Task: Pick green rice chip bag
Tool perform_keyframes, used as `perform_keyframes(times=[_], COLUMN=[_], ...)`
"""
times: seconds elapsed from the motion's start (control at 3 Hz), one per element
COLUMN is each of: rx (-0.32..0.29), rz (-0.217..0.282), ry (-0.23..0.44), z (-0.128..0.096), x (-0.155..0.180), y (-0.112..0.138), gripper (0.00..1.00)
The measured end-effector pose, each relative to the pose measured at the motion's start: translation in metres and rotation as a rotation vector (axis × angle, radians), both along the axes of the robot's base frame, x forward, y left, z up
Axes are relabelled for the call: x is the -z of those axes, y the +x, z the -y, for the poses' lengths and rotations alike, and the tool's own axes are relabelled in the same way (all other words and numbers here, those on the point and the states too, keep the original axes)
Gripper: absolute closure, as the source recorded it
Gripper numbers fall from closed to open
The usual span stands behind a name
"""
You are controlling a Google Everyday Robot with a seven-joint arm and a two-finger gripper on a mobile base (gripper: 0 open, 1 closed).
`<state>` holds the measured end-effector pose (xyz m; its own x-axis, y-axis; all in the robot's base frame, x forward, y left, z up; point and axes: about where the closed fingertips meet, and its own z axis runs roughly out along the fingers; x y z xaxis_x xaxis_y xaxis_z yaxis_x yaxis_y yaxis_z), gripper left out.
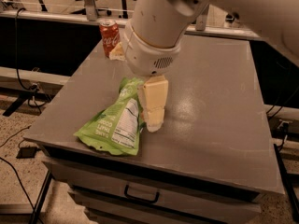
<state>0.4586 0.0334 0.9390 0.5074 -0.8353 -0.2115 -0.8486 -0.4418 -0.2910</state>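
The green rice chip bag (115, 123) lies crumpled on the grey table (219, 106), toward its front left, with its white nutrition label facing up. My gripper (153, 121) hangs from the big white arm right at the bag's right edge, its cream-coloured fingers pointing down and well above the tabletop. It overlaps the upper right part of the bag.
A red soda can (109, 37) stands at the table's back left, with a finger of my gripper in front of it. The arm hides the table's back middle. The table has a drawer with a handle (139, 195) at the front. Cables and black frames lie to the left on the floor.
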Motion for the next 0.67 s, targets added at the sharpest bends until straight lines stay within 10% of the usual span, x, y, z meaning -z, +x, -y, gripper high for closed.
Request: perform_keyframes(times=[0.67], rx=[-0.232], rz=[-0.083], ry=[-0.153], z=[0.023], x=[0.1], y=[0.041], gripper=[0.0])
